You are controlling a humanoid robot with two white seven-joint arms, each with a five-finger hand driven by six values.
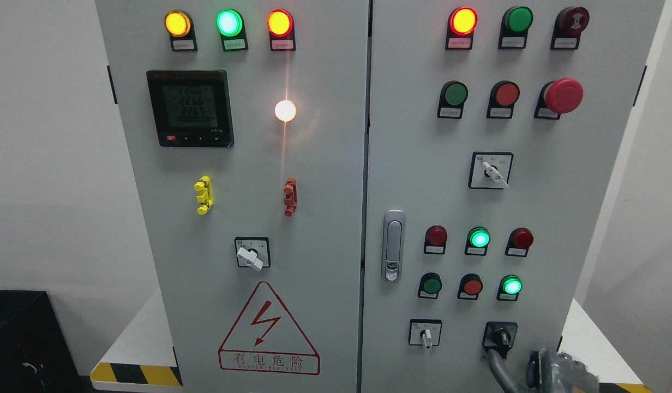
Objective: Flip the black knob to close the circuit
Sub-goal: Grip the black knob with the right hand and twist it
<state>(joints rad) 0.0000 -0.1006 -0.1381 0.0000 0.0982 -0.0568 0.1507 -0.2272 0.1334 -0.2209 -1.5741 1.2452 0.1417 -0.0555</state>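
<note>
Glowing evenly under soft, diffuse room light, with only faint shading beside the grey cabinet [314,229]. Flaring hard at the white indicator lamp [285,111], blowing out to pure white and throwing a thin vertical streak down the door. Blooming slightly around the lit green lamp [229,23] and red lamp [463,21]. Staying sharp across the panel; leaning at the cabinet edges from wide-angle distortion. Sinking into near-black at the dark box [19,338].
</note>
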